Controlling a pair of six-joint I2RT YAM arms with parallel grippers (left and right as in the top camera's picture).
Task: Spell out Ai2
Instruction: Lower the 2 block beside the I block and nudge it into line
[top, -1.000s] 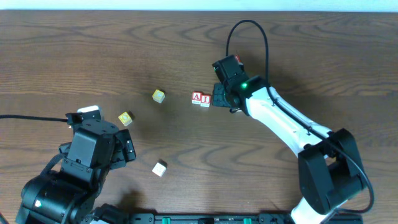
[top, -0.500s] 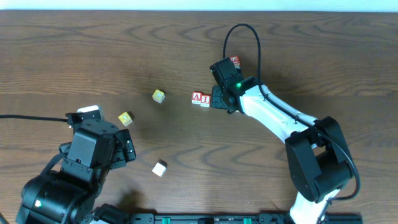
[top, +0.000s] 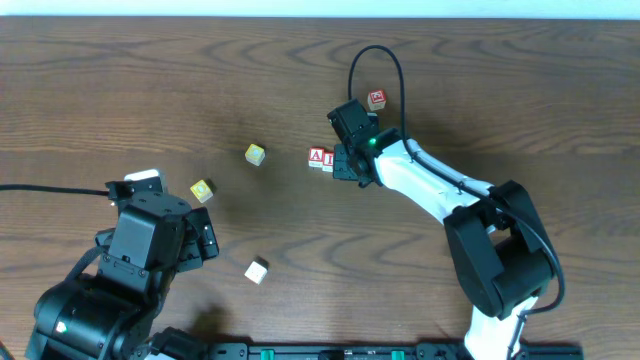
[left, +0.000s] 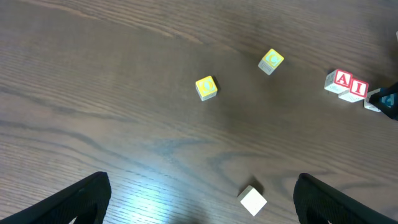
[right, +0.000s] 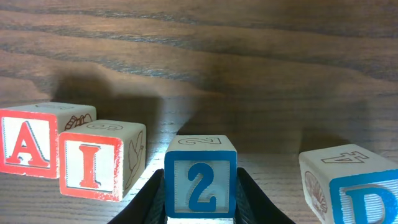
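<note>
In the right wrist view my right gripper (right: 200, 208) is shut on a blue "2" block (right: 200, 180). The block sits just right of the red "I" block (right: 93, 160), with a small gap between them. The red "A" block (right: 28, 140) stands left of the I. In the overhead view the A (top: 316, 157) and I (top: 328, 158) blocks lie mid-table, with the right gripper (top: 346, 165) right beside them and the 2 hidden under it. My left gripper (left: 199, 205) is open and empty at the near left, far from these blocks.
A blue "D" block (right: 354, 186) stands right of the 2 block. A red block (top: 377, 98) lies behind the right arm. Two yellow blocks (top: 255, 154) (top: 203, 190) and a white block (top: 257, 270) lie to the left, near the left arm.
My right gripper has moved a little left toward the A and I blocks with the 2 block in it, uncovering the red block behind. The left arm has not moved.
</note>
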